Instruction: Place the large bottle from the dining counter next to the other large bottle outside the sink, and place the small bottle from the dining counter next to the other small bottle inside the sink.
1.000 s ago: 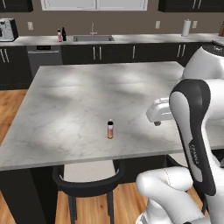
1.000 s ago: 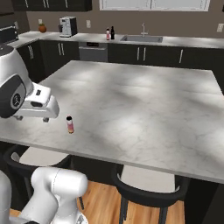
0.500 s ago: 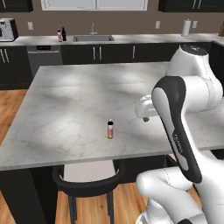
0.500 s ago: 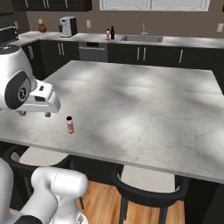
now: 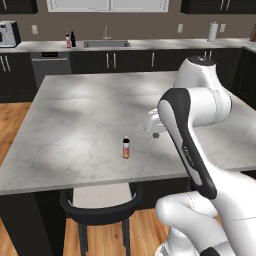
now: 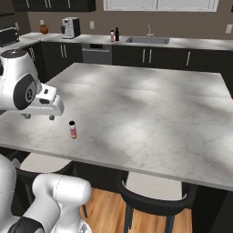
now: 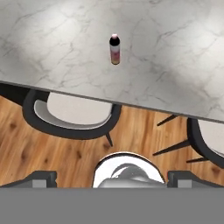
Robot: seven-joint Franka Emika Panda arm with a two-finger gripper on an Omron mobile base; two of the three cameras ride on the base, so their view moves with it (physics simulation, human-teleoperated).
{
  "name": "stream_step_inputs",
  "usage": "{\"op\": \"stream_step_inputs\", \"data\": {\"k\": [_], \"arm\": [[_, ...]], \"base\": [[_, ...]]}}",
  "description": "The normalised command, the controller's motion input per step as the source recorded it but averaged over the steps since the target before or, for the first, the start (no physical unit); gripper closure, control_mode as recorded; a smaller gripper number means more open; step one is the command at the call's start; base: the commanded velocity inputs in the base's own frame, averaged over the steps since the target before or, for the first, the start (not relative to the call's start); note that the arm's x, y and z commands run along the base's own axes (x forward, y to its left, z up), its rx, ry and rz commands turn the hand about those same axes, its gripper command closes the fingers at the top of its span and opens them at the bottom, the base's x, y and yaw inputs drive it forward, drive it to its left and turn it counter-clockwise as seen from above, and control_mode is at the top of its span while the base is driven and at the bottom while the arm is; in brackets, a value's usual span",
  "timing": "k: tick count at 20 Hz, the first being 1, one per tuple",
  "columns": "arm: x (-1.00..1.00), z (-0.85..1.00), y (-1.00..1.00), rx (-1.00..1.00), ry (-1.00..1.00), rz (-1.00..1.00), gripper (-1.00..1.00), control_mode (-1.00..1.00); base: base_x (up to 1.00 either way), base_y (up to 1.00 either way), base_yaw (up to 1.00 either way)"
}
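Observation:
The small bottle [image 5: 126,147] [image 6: 72,129] [image 7: 114,49] stands upright on the marble dining counter [image 5: 75,110] [image 6: 150,104], near its front edge. My gripper [image 5: 152,131] [image 6: 39,117] [image 7: 111,177] hovers above the counter just to the bottle's right in the left base view, a short gap apart. It is open and empty, fingertips [image 7: 40,177] set wide. On the wall counter left of the sink [image 5: 106,44] [image 6: 148,40], the large pink-yellow bottle [image 5: 68,40] [image 6: 112,35] stands beside the other large bottle [image 5: 73,38] [image 6: 117,34], which is black. The other small bottle is hidden in the sink.
Dark stools [image 5: 100,205] [image 6: 154,195] [image 7: 72,111] are tucked under the dining counter's near edge over a wooden floor. A coffee machine [image 5: 7,34] [image 6: 69,27] and a paper towel roll [image 5: 213,31] stand on the wall counter.
In the left base view the arm has swung left, bringing the open hand closer to the small bottle. The bottles have not moved.

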Motion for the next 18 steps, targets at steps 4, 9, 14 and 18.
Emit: {"op": "stream_step_inputs", "data": {"k": [4, 9, 14, 18], "arm": [[0.32, -0.17, 0.02, -0.01, 0.0, 0.0, -1.0, -1.0], [0.28, -0.15, 0.05, 0.0, 0.0, 0.0, -1.0, -1.0], [0.25, -0.2, 0.08, 0.0, 0.0, 0.01, -1.0, -1.0], [0.23, -0.2, 0.02, 0.0, 0.0, 0.01, -1.0, -1.0]], "base": [[0.0, 0.0, 0.0], [0.0, 0.0, 0.0], [0.0, 0.0, 0.0], [0.0, 0.0, 0.0]]}}
